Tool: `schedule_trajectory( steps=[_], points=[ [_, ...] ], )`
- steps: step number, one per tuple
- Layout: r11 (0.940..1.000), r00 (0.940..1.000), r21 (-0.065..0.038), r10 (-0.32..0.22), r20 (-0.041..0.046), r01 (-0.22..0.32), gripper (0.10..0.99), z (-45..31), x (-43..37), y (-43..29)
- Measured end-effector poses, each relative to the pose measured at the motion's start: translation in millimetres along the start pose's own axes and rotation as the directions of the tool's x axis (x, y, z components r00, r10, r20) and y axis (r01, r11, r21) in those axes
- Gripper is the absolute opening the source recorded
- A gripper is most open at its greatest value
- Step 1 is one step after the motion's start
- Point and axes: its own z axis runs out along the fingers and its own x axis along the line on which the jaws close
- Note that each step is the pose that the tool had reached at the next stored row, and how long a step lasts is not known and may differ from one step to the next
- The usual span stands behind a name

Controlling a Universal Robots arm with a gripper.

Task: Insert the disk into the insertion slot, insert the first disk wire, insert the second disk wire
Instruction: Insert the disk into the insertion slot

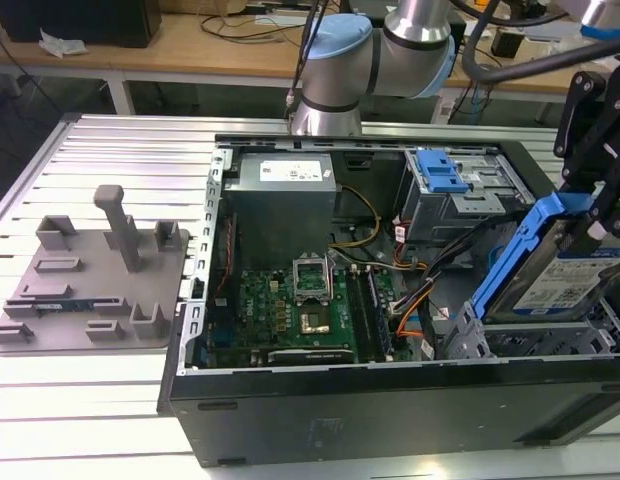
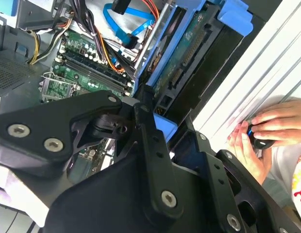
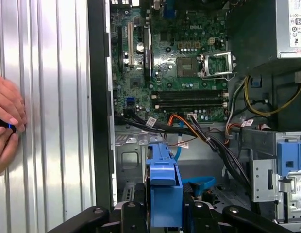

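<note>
Blue plastic frames the disk (image 1: 565, 275), which we log as tilted steeply at the exterior view's right of the open computer case (image 1: 390, 400). The gripper (image 1: 594, 212) is pinched on the disk's upper end, with the black fingers (image 3: 201, 213) pressing the blue frame from both sides in the first wrist view. The disk's lower end sits at the mouth of the insertion slot (image 1: 505, 338), the grey perforated cage. We cannot tell whether the two touch. The labelled face is turned up in the exterior view, and the green circuit-board side (image 2: 187, 51) shows in the second wrist view. Orange and black cables (image 1: 420, 300) lie between the motherboard (image 1: 290, 300) and the cage. A taller bay with a blue latch (image 1: 445, 175) stands behind it. A person's hands (image 3: 7, 116) rest on the ribbed aluminium table (image 1: 120, 150), holding a small dark object.
</note>
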Motion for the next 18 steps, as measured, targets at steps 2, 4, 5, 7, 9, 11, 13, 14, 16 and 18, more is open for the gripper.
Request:
schedule_trajectory(
  steps=[2,4,5,7,9,11,13,14,16,18],
  points=[
    [1.0,1.0,0.0,0.0,-0.0002,0.0,0.365,0.0,0.1,0.0],
    [1.0,1.0,0.0,0.0,-0.0002,0.0,0.365,0.2,0.0,0.0],
    [1.0,1.0,0.0,0.0,-0.0003,0.0,0.365,0.2,0.0,0.0],
    [1.0,1.0,0.0,0.0,-0.0002,0.0,0.365,1.0,0.0,0.0],
    [1.0,1.0,0.0,0.0,-0.0007,0.0,0.365,4.2,0.1,0.0],
    [1.0,1.0,0.0,0.0,-0.0008,0.0,0.365,8.5,0.2,0.0],
    [1.0,1.0,0.0,0.0,-0.0007,0.0,0.365,12.2,0.3,0.0],
    [1.0,1.0,0.0,0.0,-0.0006,0.0,0.365,13.6,0.3,0.0],
    [1.0,1.0,0.0,0.0,-0.0005,0.0,0.365,16.8,0.4,0.0],
    [1.0,1.0,0.0,0.0,-0.0007,0.0,0.365,19.7,0.5,0.0]
  ],
)
